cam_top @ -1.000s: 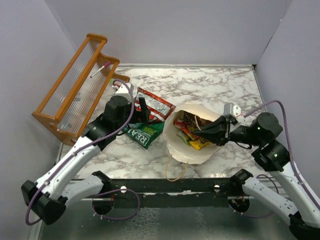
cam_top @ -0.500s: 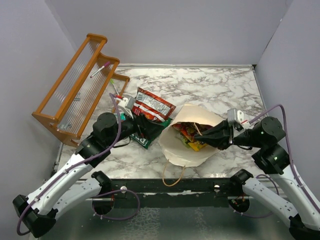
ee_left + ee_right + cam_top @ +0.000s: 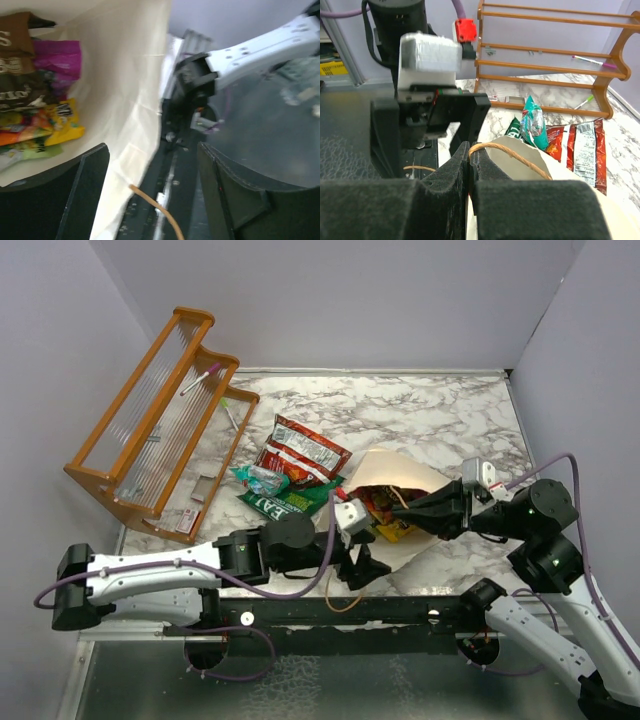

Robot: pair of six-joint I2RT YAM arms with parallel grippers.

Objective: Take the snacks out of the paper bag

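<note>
On white marble bench, left hand wide astride wall of tall cream paper bag, right hand pinching its cord handle: closing prob. nips paper, not glossy snack packets.

A lab test cell: marble-print table boxed by 3 plain walls, black mounting rail.

The marbled tabletop carries the paper bag. Just left of the bag lie a red-brown packet, a green packet and a small teal packet. Farther left sits an orange wooden rack.
</note>
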